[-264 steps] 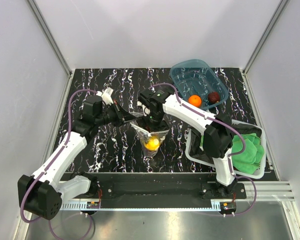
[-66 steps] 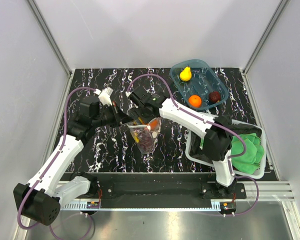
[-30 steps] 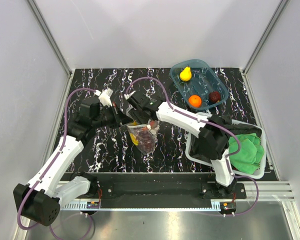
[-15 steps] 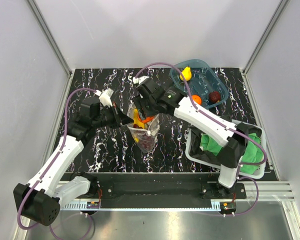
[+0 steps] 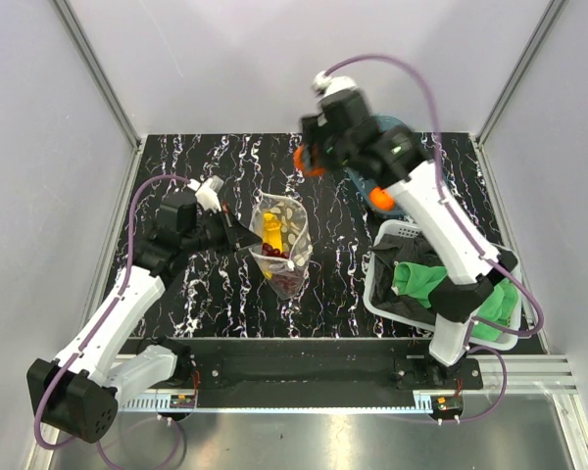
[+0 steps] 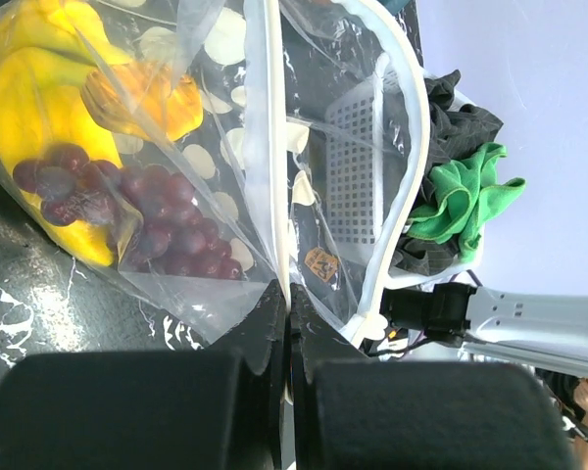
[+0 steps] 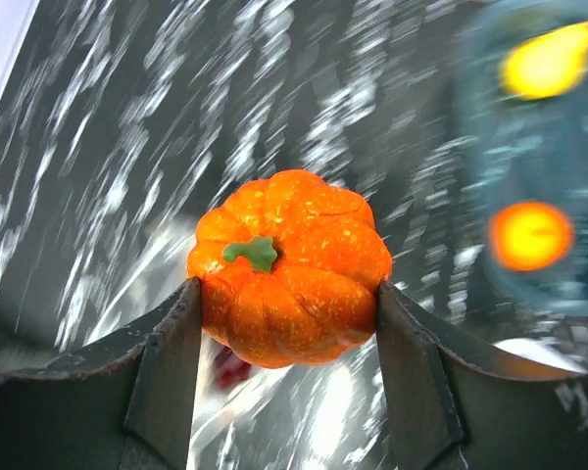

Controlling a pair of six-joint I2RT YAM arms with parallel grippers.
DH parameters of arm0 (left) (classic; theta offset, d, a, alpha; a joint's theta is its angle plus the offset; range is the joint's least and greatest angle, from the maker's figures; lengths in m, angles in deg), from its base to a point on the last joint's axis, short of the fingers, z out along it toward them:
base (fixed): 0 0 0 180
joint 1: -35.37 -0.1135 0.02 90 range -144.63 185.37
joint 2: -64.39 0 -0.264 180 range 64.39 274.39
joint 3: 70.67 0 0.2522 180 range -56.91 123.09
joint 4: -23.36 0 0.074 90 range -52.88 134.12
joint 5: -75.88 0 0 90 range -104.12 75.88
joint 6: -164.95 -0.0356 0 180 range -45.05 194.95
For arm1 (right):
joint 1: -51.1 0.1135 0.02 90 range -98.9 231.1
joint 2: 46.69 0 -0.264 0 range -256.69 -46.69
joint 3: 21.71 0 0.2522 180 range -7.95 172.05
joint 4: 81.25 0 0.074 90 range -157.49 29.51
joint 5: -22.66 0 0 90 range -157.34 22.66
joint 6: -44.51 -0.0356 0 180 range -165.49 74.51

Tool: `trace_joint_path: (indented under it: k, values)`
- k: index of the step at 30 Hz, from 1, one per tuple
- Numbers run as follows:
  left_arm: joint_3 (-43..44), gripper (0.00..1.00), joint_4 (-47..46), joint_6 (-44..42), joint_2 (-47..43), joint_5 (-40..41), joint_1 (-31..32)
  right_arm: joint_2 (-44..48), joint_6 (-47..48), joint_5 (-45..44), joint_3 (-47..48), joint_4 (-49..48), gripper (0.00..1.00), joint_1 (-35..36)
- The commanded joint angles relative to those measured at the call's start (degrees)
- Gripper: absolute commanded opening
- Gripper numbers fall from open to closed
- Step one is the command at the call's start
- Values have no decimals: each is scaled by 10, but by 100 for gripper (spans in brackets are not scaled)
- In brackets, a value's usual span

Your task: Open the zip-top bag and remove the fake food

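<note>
Left gripper point(image 6: 284, 297): clamped shut on zip-top bag point(image 6: 230, 211) rim
Right gripper point(image 7: 286, 294): raised at far side, pinching orange pumpkin point(image 7: 289, 259)
In bag: banana point(image 6: 24, 93), grapes point(image 6: 167, 235)

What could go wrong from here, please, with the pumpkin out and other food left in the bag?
The right gripper clamps the toy pumpkin only by its rounded sides, high over the table; it might slip and roll. The left gripper pinches a thin edge of the zip-top bag; with the banana bunch and grapes inside, that edge might pull free and the mouth close.
</note>
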Motion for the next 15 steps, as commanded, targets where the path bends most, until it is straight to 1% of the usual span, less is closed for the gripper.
trace_joint_path:
  k: [1, 4, 5, 7, 8, 10, 11, 12, 15]
  values:
    - [2, 0, -11, -22, -23, -20, 2, 5, 8, -37, 33, 22, 15, -117]
    - [11, 0, -6, -35, -23, -25, 3, -10, 11, -49, 4, 9, 15, -167]
    - [13, 0, -6, -38, -23, -26, 3, -18, 6, -52, -6, 6, 15, -200]
    - [21, 0, -4, -49, -21, -28, 2, -24, -7, -46, -44, -2, 17, -229]
    - [24, 0, -5, -52, -19, -30, 2, -28, -12, -41, -77, -15, 17, -262]
    - [33, 0, -4, -60, -14, -40, 2, -32, -25, -13, -116, -36, 17, -296]
    - [34, 0, -3, -62, -14, -43, 2, -37, -28, -5, -153, -57, 17, -311]
    - [37, 0, -3, -65, -14, -47, 2, -38, -29, 18, -170, -71, 17, -339]
    - [46, 0, -3, -71, -18, -53, 2, -60, -13, 25, -202, -106, 17, -365]
